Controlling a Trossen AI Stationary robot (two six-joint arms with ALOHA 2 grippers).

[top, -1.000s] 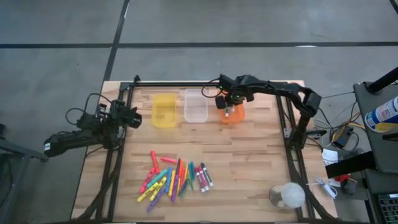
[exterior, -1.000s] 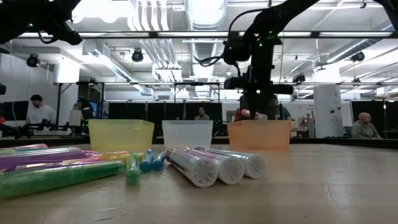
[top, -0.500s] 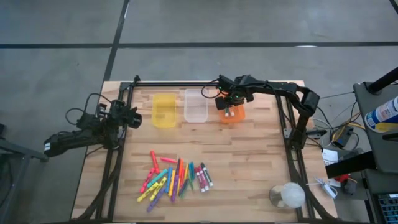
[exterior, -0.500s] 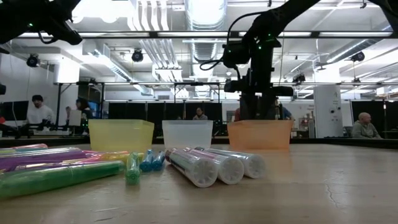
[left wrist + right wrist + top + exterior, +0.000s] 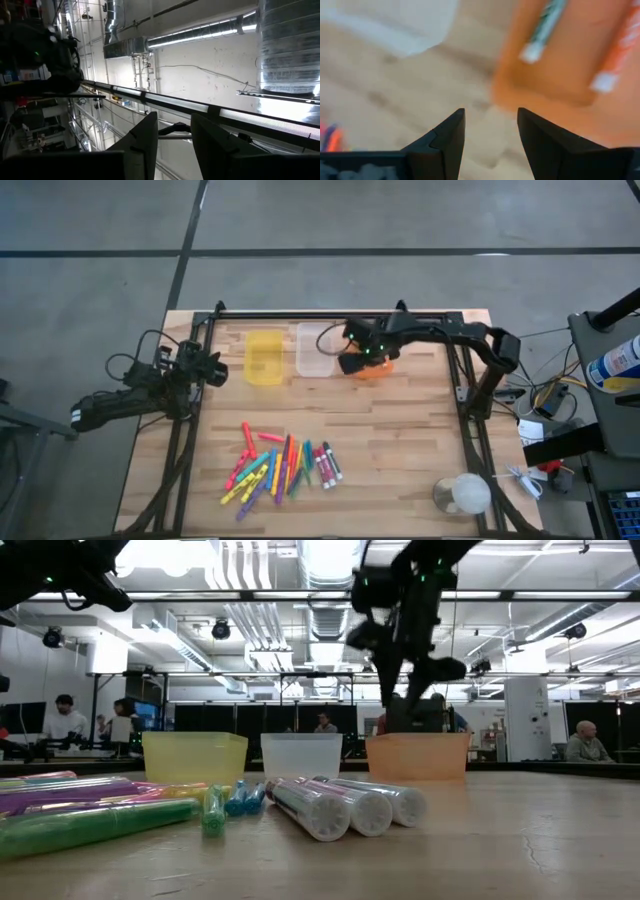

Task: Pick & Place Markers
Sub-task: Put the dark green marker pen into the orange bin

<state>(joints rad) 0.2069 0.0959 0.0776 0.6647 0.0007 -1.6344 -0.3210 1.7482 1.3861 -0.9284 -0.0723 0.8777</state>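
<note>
Right tool (image 5: 489, 131) parted | markers (image 5: 546, 28) (two) lengthwise in orange bin (image 5: 560, 75)

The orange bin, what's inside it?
In the right wrist view, the orange bin holds two white-bodied markers: one with a green cap, one with an orange cap. From above, the right gripper covers part of the bin, so more could be hidden.

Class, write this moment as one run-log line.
right gripper: open, empty, beside orange bin | bin: two markers | left gripper: open, idle off-table | marker pile: waiting
</note>
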